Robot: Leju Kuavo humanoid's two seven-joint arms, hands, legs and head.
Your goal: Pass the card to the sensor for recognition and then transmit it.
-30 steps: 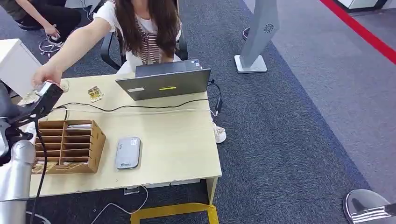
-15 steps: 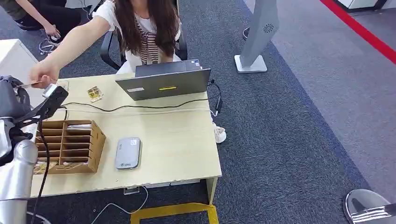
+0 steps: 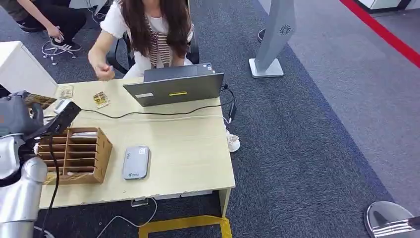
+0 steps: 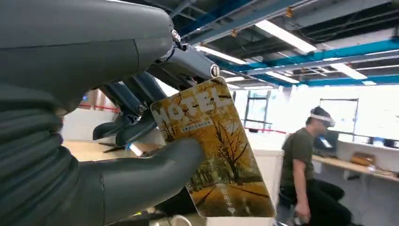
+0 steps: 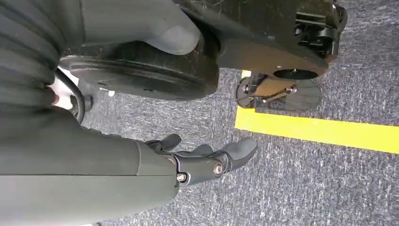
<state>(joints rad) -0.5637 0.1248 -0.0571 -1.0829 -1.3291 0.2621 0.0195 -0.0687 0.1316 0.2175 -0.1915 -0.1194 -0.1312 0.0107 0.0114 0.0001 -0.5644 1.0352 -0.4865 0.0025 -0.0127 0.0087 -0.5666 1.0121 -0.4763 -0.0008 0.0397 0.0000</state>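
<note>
The left robot hand (image 4: 117, 141) pinches the card (image 4: 214, 150) by one corner, raised above the worktop (image 3: 188, 148), away from the grey sensor (image 3: 135, 162). The card looks thin, stiff, light and probably slippery, so an edge pinch suits it. The right robot hand (image 5: 207, 157) hangs spread.

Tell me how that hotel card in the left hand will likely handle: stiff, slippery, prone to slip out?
The card looks flat and unbent while pinched near one corner by the left hand, so it is probably stiff and light. Its printed face seems glossy, so it may be slippery. Most of it overhangs the thumb, so a bump could likely pivot it in the grip.
</note>
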